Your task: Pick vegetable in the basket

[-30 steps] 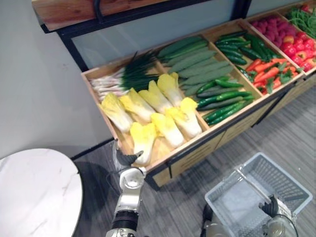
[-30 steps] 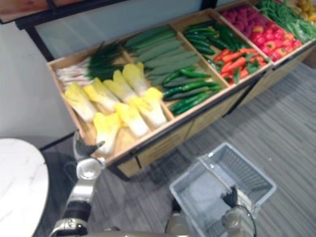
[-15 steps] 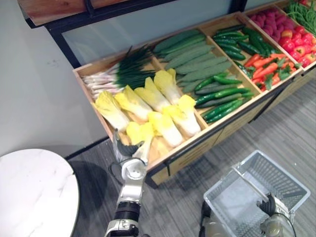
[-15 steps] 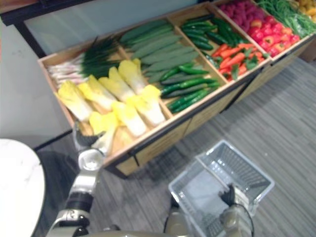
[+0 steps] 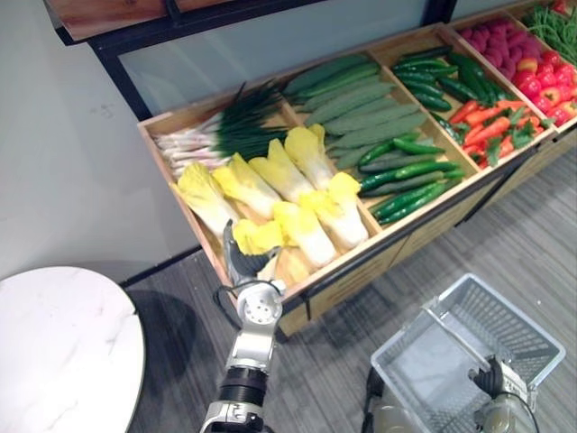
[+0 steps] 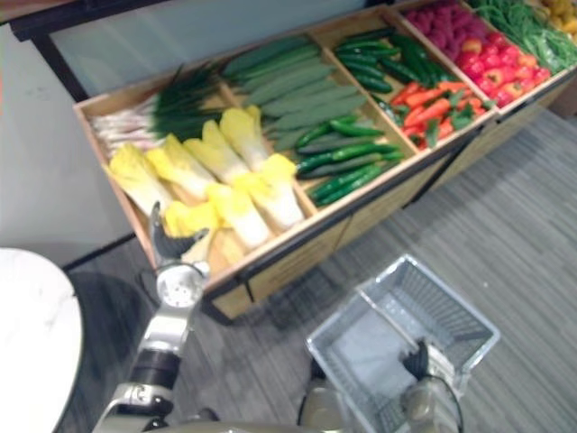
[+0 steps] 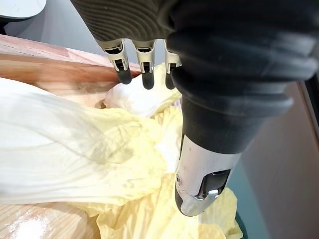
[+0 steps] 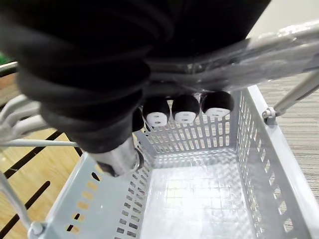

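Several yellow-white cabbages lie in the front left compartment of a wooden display crate. My left hand reaches over the crate's front edge, open, with straight fingers to the left of the nearest cabbage and the thumb on its other side by the leaves. Whether it touches the cabbage I cannot tell. My right hand is at the lower right, its fingers curled round the handle of an empty grey plastic basket.
Spring onions lie behind the cabbages. To the right are green gourds, cucumbers, carrots and red fruit. A round white table stands at the lower left. Grey striped floor lies between crate and basket.
My left hand has risen from below the crate's front edge to the nearest cabbage. The right hand and basket have stayed put. The camera has shifted slightly.
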